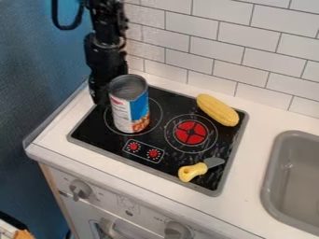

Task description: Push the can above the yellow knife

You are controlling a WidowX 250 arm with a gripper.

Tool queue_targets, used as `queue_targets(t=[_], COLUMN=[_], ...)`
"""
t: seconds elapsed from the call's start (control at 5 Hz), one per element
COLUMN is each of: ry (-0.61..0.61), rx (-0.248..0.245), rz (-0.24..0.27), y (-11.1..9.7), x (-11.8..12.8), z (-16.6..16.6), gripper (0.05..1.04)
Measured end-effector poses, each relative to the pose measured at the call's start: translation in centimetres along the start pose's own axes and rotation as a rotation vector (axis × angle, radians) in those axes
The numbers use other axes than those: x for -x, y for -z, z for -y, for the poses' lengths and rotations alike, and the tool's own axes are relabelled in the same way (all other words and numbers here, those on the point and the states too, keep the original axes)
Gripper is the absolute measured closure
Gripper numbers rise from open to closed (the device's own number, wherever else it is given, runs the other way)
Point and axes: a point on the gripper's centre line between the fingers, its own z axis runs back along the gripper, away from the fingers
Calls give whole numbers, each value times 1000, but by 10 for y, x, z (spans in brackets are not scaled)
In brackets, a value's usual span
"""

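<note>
Gripper (100, 88) partly behind can (131, 109)

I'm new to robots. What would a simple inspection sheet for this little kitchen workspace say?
Surface: black toy cooktop set in a white counter.
Job's things: labelled can upright on the cooktop's left ring; yellow-handled toy knife lying near the front right edge.
Clutter: toy corn cob at the back right, partly on the cooktop.
Pincer: behind and left of the can; contact cannot be told.
Cables: black loop beside the arm.
Surroundings: white tiled wall behind, grey sink at right.
</note>
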Motion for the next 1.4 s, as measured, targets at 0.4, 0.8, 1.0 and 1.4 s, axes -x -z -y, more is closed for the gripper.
queue_targets(t=[0.4, 0.8, 1.0, 1.4], ry=[0, 102, 151, 237], rx=[-2, 14, 22, 37], rz=[9, -68, -77, -108], y=[-9, -11, -12, -16], x=[35, 84, 98, 127], z=[11, 13, 12, 13], gripper=[83, 83, 83, 83])
